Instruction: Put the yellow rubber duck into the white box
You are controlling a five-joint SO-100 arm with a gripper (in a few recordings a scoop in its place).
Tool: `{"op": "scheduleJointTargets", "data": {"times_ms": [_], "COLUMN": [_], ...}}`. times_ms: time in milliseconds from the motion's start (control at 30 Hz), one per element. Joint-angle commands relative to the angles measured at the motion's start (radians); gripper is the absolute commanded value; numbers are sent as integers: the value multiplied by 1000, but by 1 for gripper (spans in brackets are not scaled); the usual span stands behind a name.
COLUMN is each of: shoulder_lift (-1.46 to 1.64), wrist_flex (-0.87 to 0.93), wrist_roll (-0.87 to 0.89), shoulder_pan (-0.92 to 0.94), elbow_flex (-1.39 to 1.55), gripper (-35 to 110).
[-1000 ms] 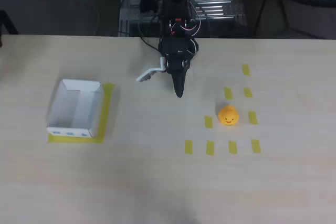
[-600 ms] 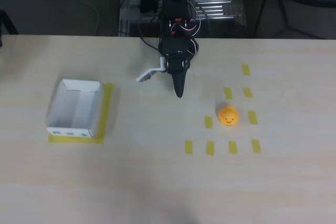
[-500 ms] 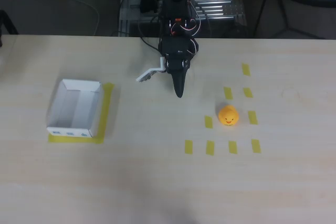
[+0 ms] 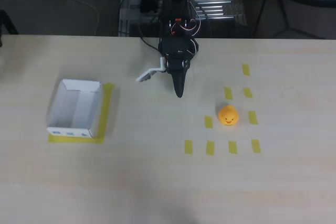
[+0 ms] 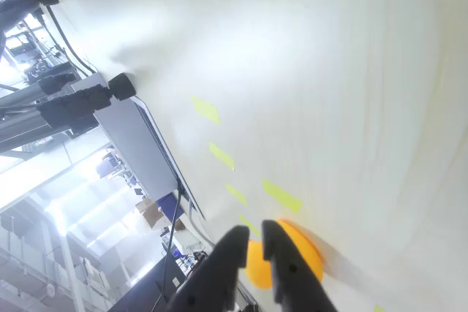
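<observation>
Pale wooden table (image 4: 157, 182), marked with short yellow tape strips (image 4: 210, 147). Nearest, among those strips, the yellow rubber duck (image 4: 228, 115), upright and untouched. Left, well apart, the white box (image 4: 75, 109) on its tape outline. Farther back, the gripper (image 4: 162, 81), shut, grasping nothing. Risk: a jaw nudging the rounded duck aside during the reach.

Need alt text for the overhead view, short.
A black robot arm reaches onto a light wooden table, its claw closed and empty. A yellow rubber duck sits among yellow tape strips to the right; an empty white box sits on the left.
</observation>
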Motion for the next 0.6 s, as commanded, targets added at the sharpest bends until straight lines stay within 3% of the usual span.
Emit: {"op": "scheduleJointTargets", "data": {"times_ms": [0, 567], "shoulder_lift": [54, 54], "wrist_flex": [6, 6], "wrist_roll": [12, 3], "shoulder_pan": [0, -9], "elbow_flex": [34, 34], "gripper": [0, 0]}}
